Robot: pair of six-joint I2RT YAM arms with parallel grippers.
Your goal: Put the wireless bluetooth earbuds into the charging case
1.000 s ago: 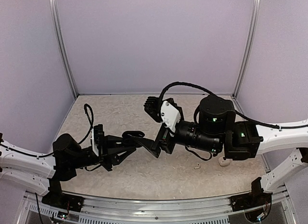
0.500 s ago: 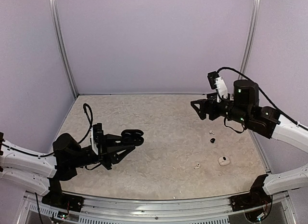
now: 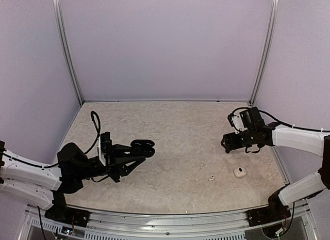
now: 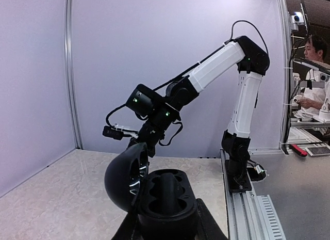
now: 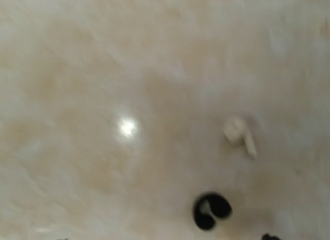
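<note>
My right gripper (image 3: pixel 230 142) has swung away from the middle of the desk (image 3: pixel 175 147), where it was a second ago close to the case. It is now out on the right side, low over the surface. My left gripper (image 3: pixel 137 150) has not moved. It stays clamped on the black charging case (image 4: pixel 165 196), lid open, held above the left of the desk, and its sockets look empty.

My right wrist camera shows a black earbud (image 5: pixel 211 210) lying on the desk with a white earbud (image 5: pixel 238 132) near it, not touching. My right fingers stand open. A white case (image 3: pixel 239 172) and a second white earbud (image 3: pixel 211 178) lie nearer, also on the right.

I judge this to be the start of a pick, probably the black earbud, since it matches the waiting case.
</note>
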